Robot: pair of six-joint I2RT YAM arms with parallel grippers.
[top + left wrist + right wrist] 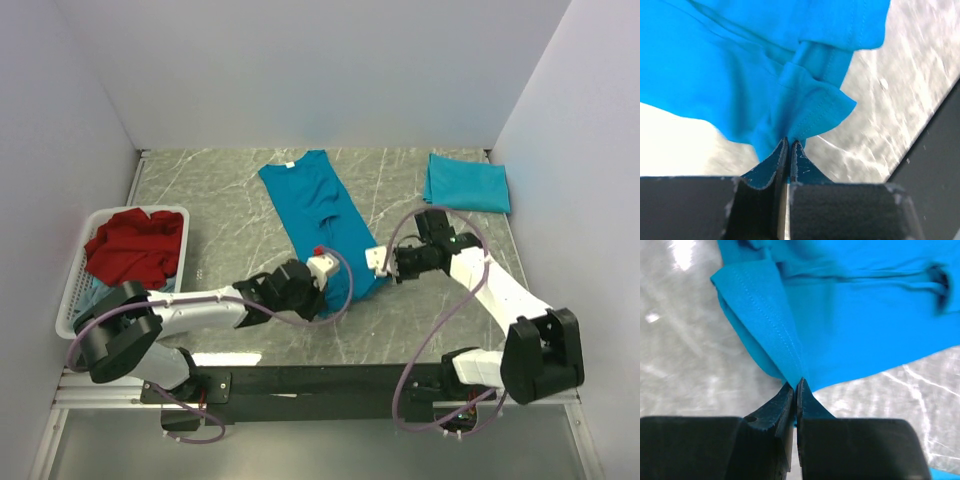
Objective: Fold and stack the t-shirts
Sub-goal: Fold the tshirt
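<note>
A teal-blue t-shirt (315, 215) lies lengthwise in a narrow strip on the marble table, its white neck label at the far end. My left gripper (318, 290) is shut on its near hem at the left corner; the pinched cloth (805, 112) shows in the left wrist view. My right gripper (380, 262) is shut on the near hem at the right corner, where a stitched fold (770, 320) runs into the jaws. A second teal t-shirt (466, 182) lies folded at the far right. A red t-shirt (133, 245) and a pale grey-blue one (92, 292) lie in the basket.
A white slatted basket (75, 295) stands at the left edge. Grey walls close the table on three sides. A black rail (320, 380) runs along the near edge between the arm bases.
</note>
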